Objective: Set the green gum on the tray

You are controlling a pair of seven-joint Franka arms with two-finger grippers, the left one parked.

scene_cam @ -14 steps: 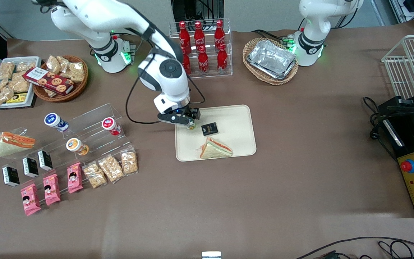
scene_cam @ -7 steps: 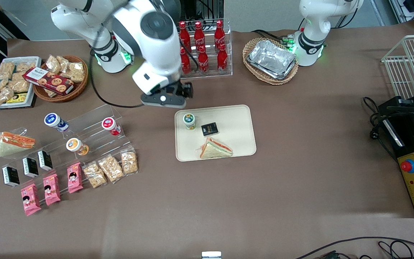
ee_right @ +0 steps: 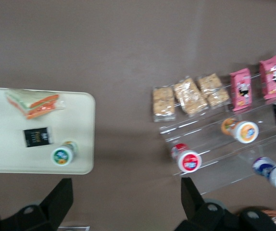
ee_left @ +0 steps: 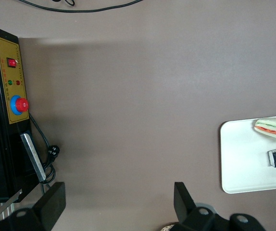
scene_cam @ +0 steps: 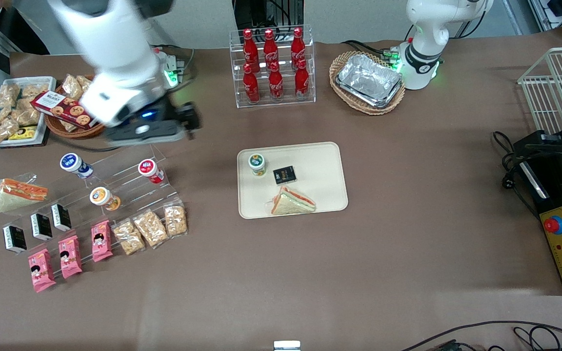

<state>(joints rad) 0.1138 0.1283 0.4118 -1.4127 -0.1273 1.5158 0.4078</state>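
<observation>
The green gum [scene_cam: 257,164] stands upright on the cream tray [scene_cam: 320,161], near the tray corner closest to the working arm's base. In the right wrist view the gum [ee_right: 62,155] stands on the tray [ee_right: 80,115], clear of the gripper. My gripper [scene_cam: 150,130] hangs high over the table beside the clear stepped stand, well away from the tray toward the working arm's end. It is open and empty [ee_right: 126,202]; both fingers [ee_right: 61,197] show wide apart over bare table.
A sandwich [scene_cam: 292,201] and a black packet [scene_cam: 284,175] also lie on the tray. The clear stand holds blue-lidded [scene_cam: 72,163], red-lidded [scene_cam: 150,170] and orange-lidded [scene_cam: 101,197] bottles. A cola rack [scene_cam: 272,68] and a snack basket [scene_cam: 83,105] stand farther from the camera.
The gripper let go of the green gum on the tray, rose, and swung away toward the working arm's end of the table. The gum stays upright on the tray.
</observation>
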